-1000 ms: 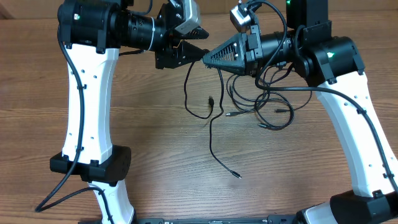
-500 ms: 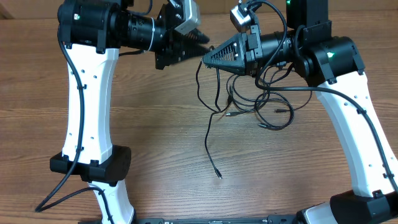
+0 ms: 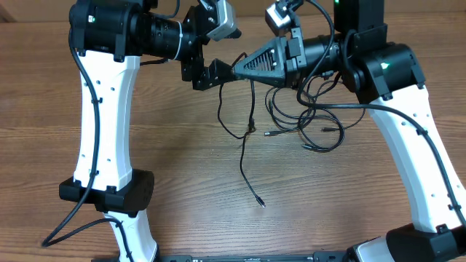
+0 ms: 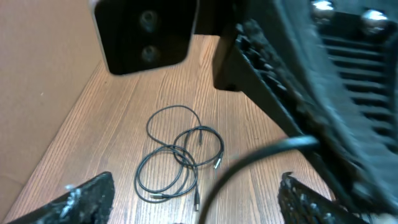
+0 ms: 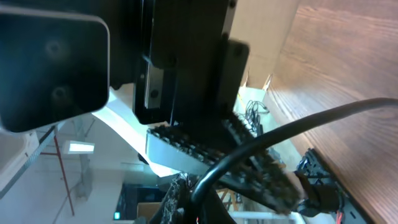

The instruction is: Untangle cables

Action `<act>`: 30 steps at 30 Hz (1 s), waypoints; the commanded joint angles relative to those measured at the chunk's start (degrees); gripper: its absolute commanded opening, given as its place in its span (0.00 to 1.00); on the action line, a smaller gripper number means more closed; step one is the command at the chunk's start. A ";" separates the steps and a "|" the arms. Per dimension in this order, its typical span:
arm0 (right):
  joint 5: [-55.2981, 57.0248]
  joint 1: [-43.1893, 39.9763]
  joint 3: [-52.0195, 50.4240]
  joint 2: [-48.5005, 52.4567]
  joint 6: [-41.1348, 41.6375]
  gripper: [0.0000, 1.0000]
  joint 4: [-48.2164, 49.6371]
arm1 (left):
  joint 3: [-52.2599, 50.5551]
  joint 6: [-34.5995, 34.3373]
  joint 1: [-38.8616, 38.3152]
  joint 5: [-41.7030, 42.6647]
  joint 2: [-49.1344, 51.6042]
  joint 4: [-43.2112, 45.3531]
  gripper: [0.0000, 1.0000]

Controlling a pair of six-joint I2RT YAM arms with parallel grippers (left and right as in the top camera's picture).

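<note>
My right gripper is raised over the back of the table, shut on one thin black cable. That cable hangs from its tip, loops to the left and trails down to a small plug end above the wood. In the right wrist view the same cable runs out from the shut jaws. My left gripper faces the right one tip to tip and stands open. Its fingers sit wide apart, with the held cable passing blurred between them, not gripped. The other cables lie tangled on the table.
The tangled pile lies below both grippers, toward the right arm's side. The right gripper's black body fills the top right of the left wrist view. Thicker black arm wires hang by the right arm. A wooden table spreads in front.
My left gripper has opened and let go of the cable. The freed loop dropped and swung left below the grippers, and the plug end shifted a little. The right gripper stayed shut.
</note>
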 commanded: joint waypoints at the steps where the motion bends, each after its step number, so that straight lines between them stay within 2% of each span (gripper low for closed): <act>1: -0.81 1.70 0.76 -0.79 1.09 0.04 1.20 | -0.09 0.70 -0.44 2.32 0.26 0.24 0.73; 10: 0.48 1.90 0.76 -0.79 0.94 0.04 1.81 | -0.07 0.59 -0.35 2.71 0.26 0.31 0.04; 12: 2.58 1.86 0.76 -0.79 -0.68 0.04 1.66 | -0.07 -0.85 -0.35 2.62 0.26 0.92 0.04; 15: 7.34 1.60 0.76 -0.79 -2.45 0.14 -0.74 | -0.09 -7.28 0.11 1.44 0.26 3.58 0.04; 17: 10.29 1.22 0.76 -0.79 -3.54 0.13 -2.97 | -0.09 -12.66 0.70 -0.55 0.26 5.92 0.04; 18: 11.21 1.03 0.76 -0.79 -4.02 0.11 -4.26 | -0.07 -15.26 1.05 -1.51 0.26 6.93 0.04; 19: 11.26 0.79 0.76 -0.79 -4.59 0.04 -5.05 | -0.07 -17.18 1.42 -1.95 0.26 7.56 0.04; 22: 10.88 0.44 0.76 -0.79 -4.76 0.04 -6.19 | -0.09 -18.45 2.45 -1.86 0.26 7.45 0.04; 23: 10.56 0.44 0.76 -0.79 -4.74 0.04 -6.12 | -0.07 -18.45 2.67 -1.88 0.26 7.19 0.13; 25: 9.62 0.44 0.76 -0.79 -4.55 0.04 -5.90 | -0.09 -18.45 2.80 -2.14 0.26 7.04 0.37; 26: 8.85 0.44 0.76 -0.79 -4.55 0.04 -5.64 | -0.09 -18.45 2.80 -2.14 0.26 6.99 0.38; 30: 2.75 0.44 0.76 -0.79 -4.33 0.04 -2.10 | -0.09 -18.47 2.21 -2.08 0.26 6.91 0.63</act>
